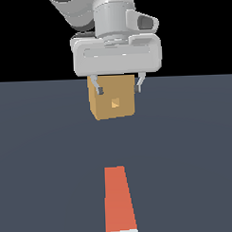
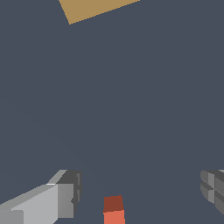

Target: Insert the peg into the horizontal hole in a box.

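The peg lies flat on the grey floor in the exterior view, orange-red with its white end nearest the camera. Its orange-red tip shows in the wrist view between the fingers, far below them. The tan box stands further back, its small square hole facing the camera; one corner of the box shows in the wrist view. My gripper hangs high in front of the box, open, with nothing between its fingers.
A dark grey floor fills the lower part of the exterior view. Nothing else stands on it.
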